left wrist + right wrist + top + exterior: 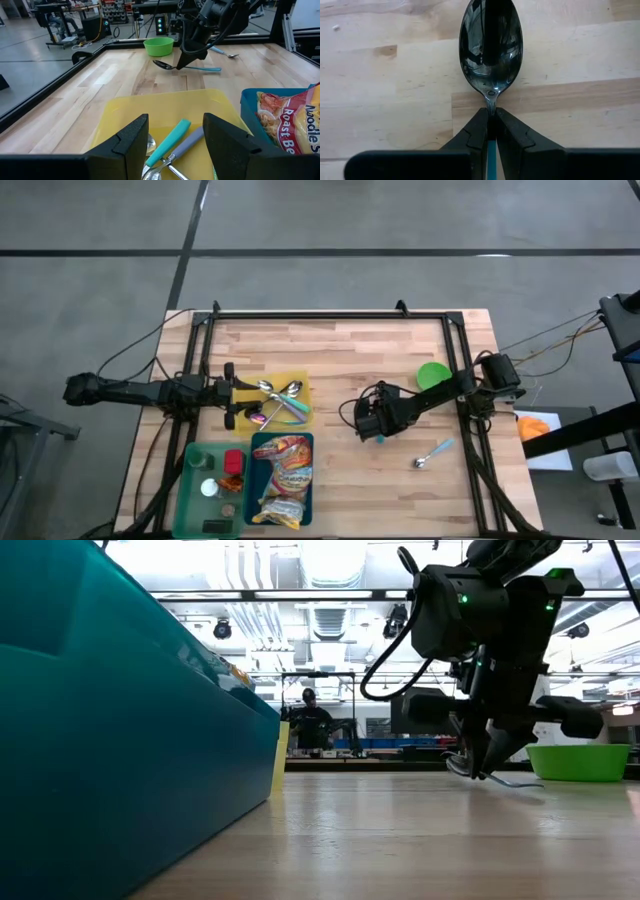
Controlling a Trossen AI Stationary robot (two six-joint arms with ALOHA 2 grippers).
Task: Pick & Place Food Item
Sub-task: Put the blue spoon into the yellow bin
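While pinched by right fingers [490,125], spoon [491,47] level, bowl toward far table edge

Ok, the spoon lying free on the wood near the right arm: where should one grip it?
The spoon lies flat on the table, so come straight down from above and close the jaws across the middle of its thin blue handle; the rounded bowl end would likely slip.
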